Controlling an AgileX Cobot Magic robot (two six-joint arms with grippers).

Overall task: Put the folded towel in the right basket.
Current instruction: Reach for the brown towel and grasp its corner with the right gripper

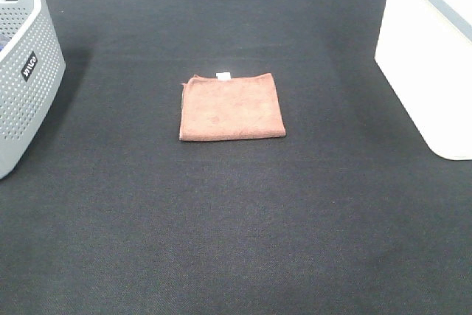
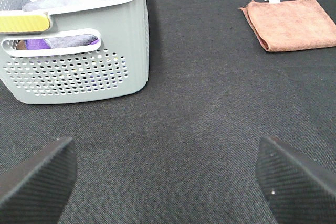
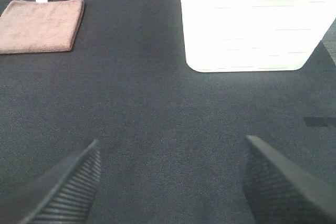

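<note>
Not started: folded towel (image 1: 232,106) flat on the worktop (image 1: 236,234), well apart from the right basket (image 1: 431,64), to its left in the high view. Spread wide and empty: left fingers (image 2: 37,179) and right fingers (image 3: 63,187), clear of the towel. Outstanding: grasp, carry, release into basket. Towel brown, folded to a neat rectangle, small white tag (image 1: 223,75) at one edge; likely limp when lifted.

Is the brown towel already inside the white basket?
No, the towel lies folded on the dark table, apart from the white basket.
</note>
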